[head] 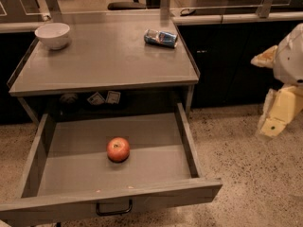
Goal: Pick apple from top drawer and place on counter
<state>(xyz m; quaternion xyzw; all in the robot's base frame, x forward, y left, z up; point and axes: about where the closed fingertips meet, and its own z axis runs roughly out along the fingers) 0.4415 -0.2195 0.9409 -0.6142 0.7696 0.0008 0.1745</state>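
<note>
White bowl (53, 34) stands upright at the far-left corner of the counter (109, 63), which is grey metal w/ a raised rim. Below the counter the drawer (142, 171) is pulled out toward me: grey, shallow, slanted side walls, black handle (113, 208) at front centre. Apple (118, 149) lies on the drawer floor, approx mid-depth and a bit left of centre, clear of every wall. It's small, round, red-orange w/ a paler yellowish tint near the top and a dark stem spot facing up. Further right, near the counter's far-right corner, a blue-and-white can (161, 38) lies on its side, well apart from the bowl. My gripper (277, 115) hangs at the far right edge, off the counter, over speckled floor (246, 174) beside dark cabinets (227, 65), well apart from apple & drawer. It's released, not clenched.
</note>
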